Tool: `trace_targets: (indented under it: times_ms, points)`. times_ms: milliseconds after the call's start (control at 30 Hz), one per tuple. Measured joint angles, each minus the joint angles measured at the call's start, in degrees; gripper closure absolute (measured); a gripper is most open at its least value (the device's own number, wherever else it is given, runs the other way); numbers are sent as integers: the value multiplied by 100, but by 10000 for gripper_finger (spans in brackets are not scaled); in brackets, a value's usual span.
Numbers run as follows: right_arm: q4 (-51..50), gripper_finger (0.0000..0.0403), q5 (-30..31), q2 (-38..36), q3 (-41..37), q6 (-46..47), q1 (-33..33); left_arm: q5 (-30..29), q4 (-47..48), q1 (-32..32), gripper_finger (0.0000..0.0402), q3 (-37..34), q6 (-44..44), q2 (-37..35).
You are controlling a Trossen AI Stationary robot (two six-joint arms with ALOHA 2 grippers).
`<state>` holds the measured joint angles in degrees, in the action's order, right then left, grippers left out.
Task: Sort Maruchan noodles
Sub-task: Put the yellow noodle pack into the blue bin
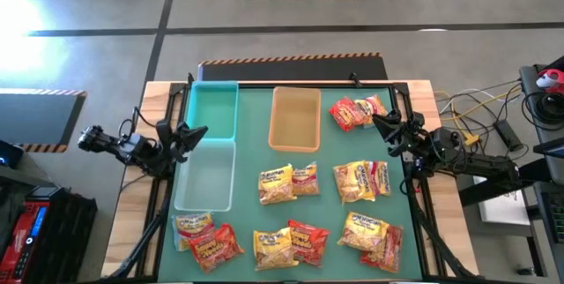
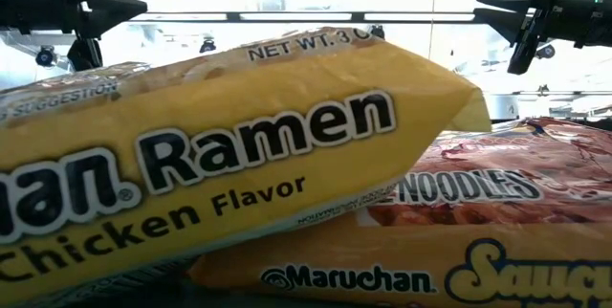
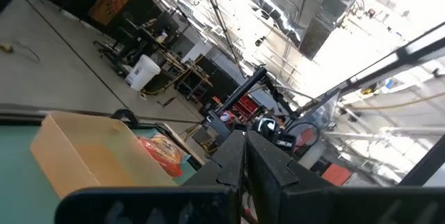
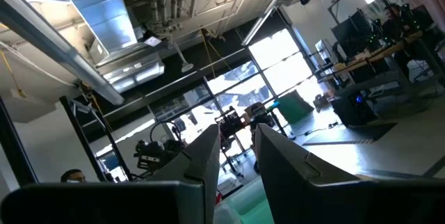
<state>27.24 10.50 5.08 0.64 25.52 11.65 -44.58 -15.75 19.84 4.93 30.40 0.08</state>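
While both dark arms wait raised at the side edges, the green tabletop [image 1: 251,156] carries everything else. Largest on it are three rectangular trays toward the far edge: a teal plastic tray [image 1: 214,108] at the far left corner, a clear plastic tray [image 1: 205,175] just nearer along the left edge and touching it, and a tan translucent tray [image 1: 295,118] near the middle of the far edge.

The crinkly plastic Maruchan noodle packets [image 1: 289,183], in yellow, red and orange-and-red, lie in loose overlapping clusters across the rest: one cluster toward the far right corner, two across the middle, and three along the near edge. In the low view a yellow chicken-flavour packet [image 2: 220,155] lies tilted across a red-and-orange packet [image 2: 478,222], filling the picture and hiding most of what is behind.

The left gripper [image 1: 192,134] hangs by the left edge, beside where the teal and clear trays meet; its fingers are nearly together and hold nothing. The right gripper [image 1: 385,125] hangs near the right edge, just beside the far right cluster, fingers slightly parted and empty. Nothing lies between the right gripper and that cluster.
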Motion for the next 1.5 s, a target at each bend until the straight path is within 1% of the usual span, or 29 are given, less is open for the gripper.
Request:
trace_targets:
  times_ms: [300, 433, 533, 600, 700, 800, 900, 1100, 1233, 1333, 1433, 1500]
  points:
    - [-1, 319, 0, 1, -1, 0, -1, 13, -61, 0, 402, 0, 39, 0]
    - [-1, 319, 0, 0, 0, 0, 0, 145, -114, 0, 402, 1, 41, 1]
    - [-2, 319, 0, -1, 0, 0, 1, 162, -29, 0, 402, 196, 13, 117]
    - [-2, 319, 0, 1, 1, 0, -1, 165, 228, 0, 402, 429, -72, 291]
    - [-2, 319, 0, -1, 0, 0, -1, 165, 927, 0, 402, 879, -78, 698]
    - [0, 319, 1, 0, 0, 0, -1, 165, 1463, -2, 402, 1306, 120, 1238]
    - [0, 319, 0, 1, -1, 0, -1, 167, 1699, -2, 402, 1633, 230, 1862]
    - [-2, 319, 0, 0, -1, 0, -1, 182, 1772, -2, 402, 2251, 273, 3064]
    - [-1, 319, 0, -2, 1, 0, -1, 184, 2311, -2, 402, 2762, 386, 3763]
    - [-1, 319, 0, -1, 1, 0, -1, 182, 2824, -27, 402, 3123, 667, 4227]
    - [-1, 319, 0, 1, -2, 0, -1, 182, 3299, -42, 402, 3428, 1138, 4651]
    - [-1, 319, 0, 0, -1, 0, -1, 180, 3392, -46, 402, 3569, 1387, 4902]
